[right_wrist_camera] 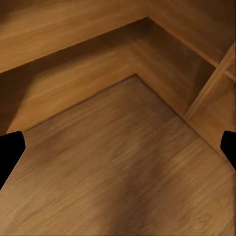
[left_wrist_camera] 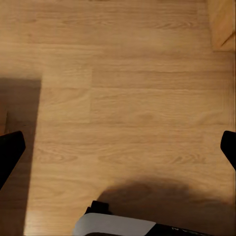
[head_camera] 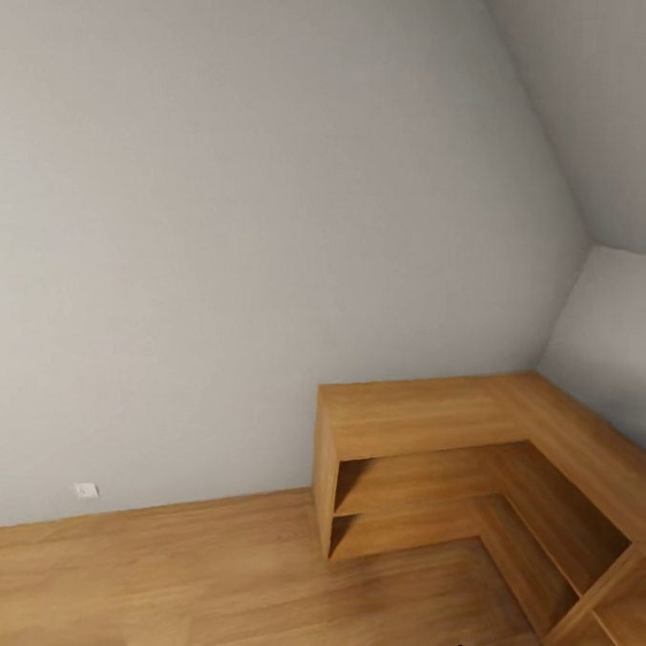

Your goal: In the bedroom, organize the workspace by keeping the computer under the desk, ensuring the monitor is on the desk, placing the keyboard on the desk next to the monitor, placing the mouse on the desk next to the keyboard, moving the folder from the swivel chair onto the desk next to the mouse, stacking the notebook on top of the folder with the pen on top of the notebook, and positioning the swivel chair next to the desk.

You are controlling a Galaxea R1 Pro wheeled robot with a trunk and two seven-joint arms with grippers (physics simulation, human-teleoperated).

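Zero task things around, just a wooden corner shelf unit [head_camera: 486,467] against the wall. Both hands, left hand [left_wrist_camera: 118,147] and right hand [right_wrist_camera: 118,147], hang spread and empty beside it. Risk: clipping that shelf while turning.

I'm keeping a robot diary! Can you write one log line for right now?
place: room corner | seen: wooden corner shelf, wood floor, grey wall | left end effector: open | right end effector: open | holding: nothing
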